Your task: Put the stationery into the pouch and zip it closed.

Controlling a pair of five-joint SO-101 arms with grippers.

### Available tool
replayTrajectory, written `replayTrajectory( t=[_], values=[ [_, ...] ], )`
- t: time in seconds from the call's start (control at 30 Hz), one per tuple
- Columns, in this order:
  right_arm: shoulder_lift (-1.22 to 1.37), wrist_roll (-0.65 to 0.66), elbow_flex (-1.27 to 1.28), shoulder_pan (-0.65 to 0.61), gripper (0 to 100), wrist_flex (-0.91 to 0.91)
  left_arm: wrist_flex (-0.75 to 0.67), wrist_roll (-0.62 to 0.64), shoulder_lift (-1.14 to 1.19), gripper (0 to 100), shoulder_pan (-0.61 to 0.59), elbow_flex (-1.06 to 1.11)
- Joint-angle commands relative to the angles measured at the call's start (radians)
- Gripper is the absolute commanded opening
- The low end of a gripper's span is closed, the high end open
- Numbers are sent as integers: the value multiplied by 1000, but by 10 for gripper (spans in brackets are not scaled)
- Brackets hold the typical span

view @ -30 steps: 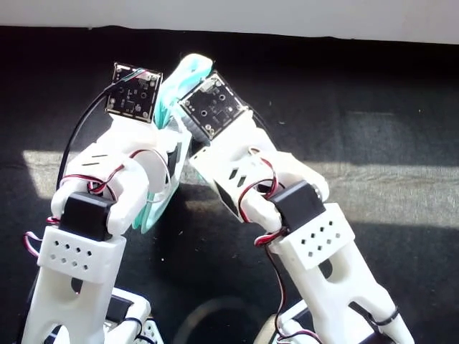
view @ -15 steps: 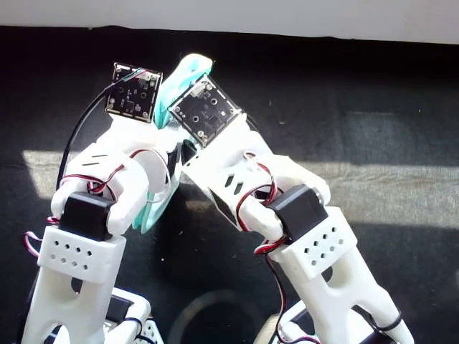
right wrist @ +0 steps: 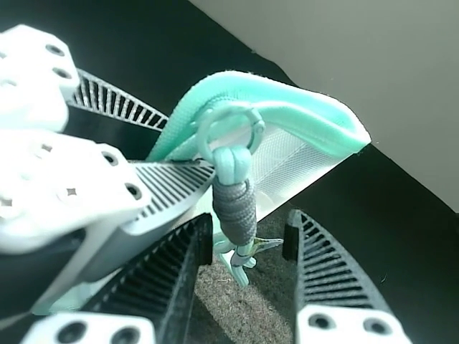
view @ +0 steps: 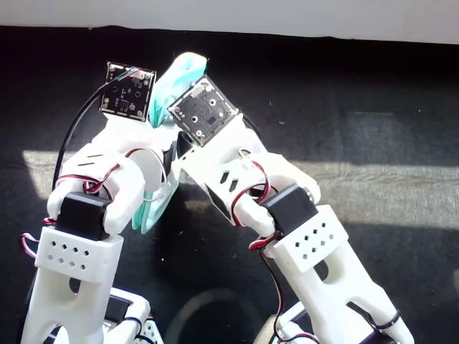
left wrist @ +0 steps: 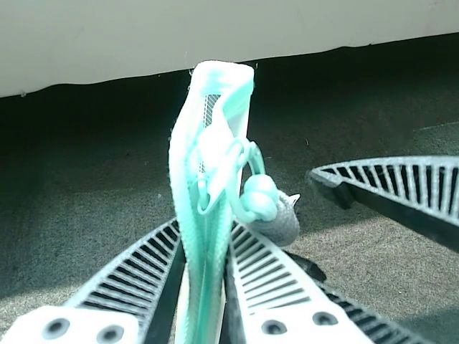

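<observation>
A mint-green mesh pouch (left wrist: 208,150) stands on edge above the black table, with my left gripper (left wrist: 206,236) shut on its lower part. From its zipper hangs a mint ring with a grey cord pull (right wrist: 237,208). My right gripper (right wrist: 249,226) is open, one finger on each side of that cord, and I see no contact with it. In the high view the pouch (view: 176,75) rises between the two wrist camera boards. The left arm (view: 107,179) and right arm (view: 251,179) lean in close together. One right finger (left wrist: 401,186) sits beside the pouch.
A black cloth (view: 373,86) covers the table, crossed by a sunlit band (view: 387,186). A pale wall (view: 287,14) runs along the far edge. The two arm bases (view: 72,287) stand at the near edge.
The right arm has swung left and closer to the pouch top. The left arm has shifted slightly left with the pouch still held.
</observation>
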Motion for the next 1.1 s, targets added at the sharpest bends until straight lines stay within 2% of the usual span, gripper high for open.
replayTrajectory(
  t=[0.0, 0.23, 0.43, 0.7, 1.07],
  values=[
    [-10, -6, -7, 24, 173, -56, 18, -5, -12, 13, 22, -10],
    [85, -8, -16, 18, 173, -58, 20, -5, -12, 13, 22, -10],
    [91, -6, -19, -30, 173, -58, 20, -103, -12, 10, 22, -8],
    [101, -8, -133, -33, 173, -53, 20, -103, -10, 10, 22, -4],
    [104, -9, -136, -91, 173, -59, 20, -130, -12, 11, 22, -5]
  ],
)
